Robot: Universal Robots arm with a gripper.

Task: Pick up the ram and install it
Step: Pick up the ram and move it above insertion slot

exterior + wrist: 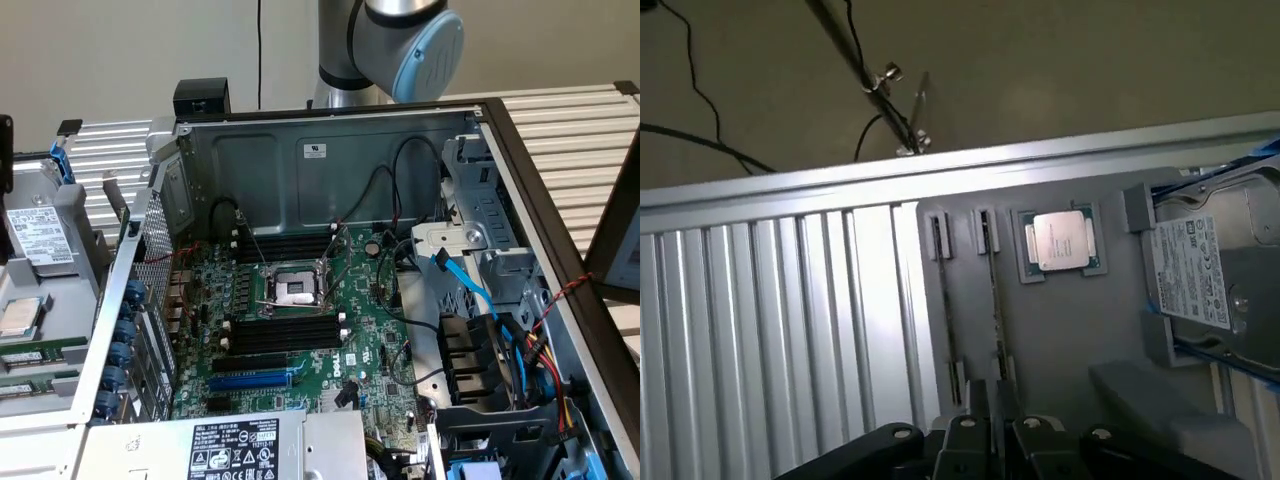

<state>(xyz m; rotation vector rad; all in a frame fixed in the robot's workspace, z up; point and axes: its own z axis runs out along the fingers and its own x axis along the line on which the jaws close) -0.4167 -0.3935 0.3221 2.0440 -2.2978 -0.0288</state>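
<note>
Standing edge-on in a grey tray [1070, 340] slot: the ram [992, 300], long, thin, green, at eight o'clock from the open computer case [300, 160]. Poised over one end, the gripper [992, 395]; cannot tell whether released or grasping.

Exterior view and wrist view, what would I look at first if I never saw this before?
The big open grey metal computer case sits in the middle of the exterior view, with a green motherboard and a shiny square processor socket inside. At that view's left lie two long thin green ram sticks; in the wrist view the black pincer hangs near one end of them in their grey tray.
</note>
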